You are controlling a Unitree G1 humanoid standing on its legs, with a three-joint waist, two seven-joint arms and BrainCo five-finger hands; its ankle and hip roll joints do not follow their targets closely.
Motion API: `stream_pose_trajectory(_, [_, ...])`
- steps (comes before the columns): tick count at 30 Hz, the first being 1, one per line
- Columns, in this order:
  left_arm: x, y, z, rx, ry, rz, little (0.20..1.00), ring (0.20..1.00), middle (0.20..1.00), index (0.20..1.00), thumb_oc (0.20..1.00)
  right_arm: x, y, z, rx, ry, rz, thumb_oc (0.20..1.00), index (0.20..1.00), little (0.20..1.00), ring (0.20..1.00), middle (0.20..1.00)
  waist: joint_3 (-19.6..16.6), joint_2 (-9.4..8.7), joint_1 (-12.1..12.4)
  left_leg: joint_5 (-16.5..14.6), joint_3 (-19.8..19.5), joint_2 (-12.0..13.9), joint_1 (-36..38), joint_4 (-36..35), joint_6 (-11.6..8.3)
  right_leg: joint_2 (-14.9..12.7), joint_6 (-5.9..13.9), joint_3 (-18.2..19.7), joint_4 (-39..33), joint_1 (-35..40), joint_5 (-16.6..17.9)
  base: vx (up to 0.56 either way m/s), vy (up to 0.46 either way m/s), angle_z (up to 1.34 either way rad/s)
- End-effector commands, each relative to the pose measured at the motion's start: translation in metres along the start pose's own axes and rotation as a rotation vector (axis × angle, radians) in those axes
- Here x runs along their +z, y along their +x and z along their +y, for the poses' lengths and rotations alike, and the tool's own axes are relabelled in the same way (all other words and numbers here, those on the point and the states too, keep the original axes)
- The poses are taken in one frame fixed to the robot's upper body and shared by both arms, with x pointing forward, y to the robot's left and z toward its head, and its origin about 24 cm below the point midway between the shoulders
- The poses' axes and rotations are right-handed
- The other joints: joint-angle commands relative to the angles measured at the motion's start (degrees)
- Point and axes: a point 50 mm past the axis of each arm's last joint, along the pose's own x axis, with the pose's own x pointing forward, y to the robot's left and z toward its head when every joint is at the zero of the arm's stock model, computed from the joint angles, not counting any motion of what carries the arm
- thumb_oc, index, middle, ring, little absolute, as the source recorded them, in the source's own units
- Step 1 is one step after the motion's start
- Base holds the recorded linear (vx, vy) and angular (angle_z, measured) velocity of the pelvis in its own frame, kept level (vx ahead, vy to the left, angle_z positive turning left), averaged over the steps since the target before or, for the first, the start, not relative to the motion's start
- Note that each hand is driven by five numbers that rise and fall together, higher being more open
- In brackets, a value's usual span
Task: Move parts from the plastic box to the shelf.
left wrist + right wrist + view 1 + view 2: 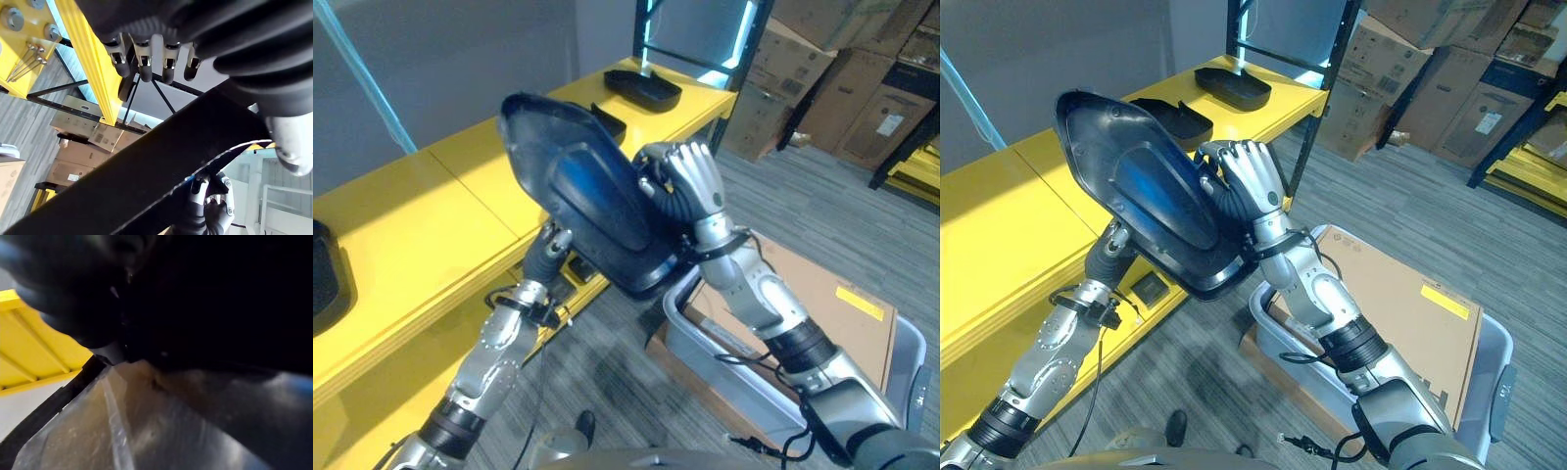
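Note:
A large black moulded plastic part (pixel 592 201) is held tilted on edge in the air, over the front edge of the yellow shelf (pixel 431 225). My right hand (pixel 690 181) is at its right rim, fingers curled over the edge. Under and behind the part is my left hand (pixel 548 253), mostly hidden by it. In the left wrist view the left hand's fingers (pixel 146 63) stand fairly straight with the part (pixel 146 181) running across below them, and the right hand (pixel 210 213) grips its far edge. The grey plastic box (pixel 705 343) stands on the floor below my right arm.
Two more black parts (pixel 643 88) (pixel 609 122) lie further along the shelf, and another (pixel 328 279) sits at its near left. A flat cardboard sheet (pixel 822 294) lies in the box. Stacked cardboard boxes (pixel 862 98) and a dark rack upright (pixel 1327 88) stand behind.

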Motion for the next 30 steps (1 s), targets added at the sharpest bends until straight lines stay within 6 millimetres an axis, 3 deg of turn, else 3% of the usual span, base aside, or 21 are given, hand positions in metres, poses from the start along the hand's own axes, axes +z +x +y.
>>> stream_pose_trajectory(1, [0.000,0.011,0.000,0.002,-0.009,-0.025,1.000,1.000,1.000,1.000,1.000,0.015,0.012,-0.017,-0.121,0.230,-0.018,0.200,0.200,0.200,0.200,0.200,-4.18,-0.19,1.61,-9.47,4.71,5.49,3.79,2.87,-3.30,-1.01,5.69,0.99,11.19,-4.75,-10.68,0.00,0.000,0.00])
stream_pose_trajectory(7, [-0.001,0.007,0.009,0.006,0.015,0.000,1.000,1.000,1.000,1.000,1.000,0.026,0.015,-0.022,-0.088,0.418,-0.057,0.200,0.200,0.200,0.200,0.200,-4.03,0.01,1.48,-9.79,5.11,5.48,4.65,2.60,-3.33,-0.96,5.61,1.20,11.11,-4.08,-11.08,0.00,0.000,-0.01])
stream_pose_trajectory(9, [0.000,0.007,0.010,-0.008,0.031,0.001,0.545,0.545,0.545,0.545,0.545,0.029,0.017,-0.023,-0.064,0.467,-0.080,0.200,0.200,0.200,0.200,0.200,-4.12,0.03,1.44,-9.80,5.24,5.47,4.73,2.60,-3.36,-0.93,5.58,1.20,11.06,-3.94,-11.08,0.00,0.001,-0.05])
stream_pose_trajectory(10, [0.001,0.006,0.011,-0.008,0.036,0.001,0.200,0.200,0.200,0.200,0.200,0.030,0.017,-0.024,-0.061,0.488,-0.085,0.200,0.200,0.200,0.200,0.200,-4.11,0.03,1.45,-9.81,5.30,5.48,4.73,2.62,-3.38,-0.92,5.60,1.21,11.06,-3.92,-11.06,0.00,0.000,0.00])
stream_pose_trajectory(28, [0.013,0.004,0.022,-0.063,0.168,-0.010,0.200,0.200,0.200,0.200,0.200,0.034,0.014,-0.037,0.045,0.646,-0.155,0.200,0.200,0.200,0.200,0.200,-4.57,-0.23,1.52,-9.63,5.22,5.57,4.96,2.28,-3.75,-0.95,5.69,1.07,10.76,-3.41,-11.09,0.00,-0.001,-0.01])
stream_pose_trajectory(30, [0.018,0.004,0.027,-0.037,0.261,-0.031,0.200,0.200,0.200,0.200,0.200,0.037,0.007,-0.043,0.036,0.657,-0.170,0.200,0.200,0.200,0.200,0.200,-4.71,-0.34,1.39,-9.28,5.13,5.55,4.42,2.33,-3.79,-0.90,5.66,1.04,10.62,-3.80,-10.67,-0.04,-0.016,0.00])
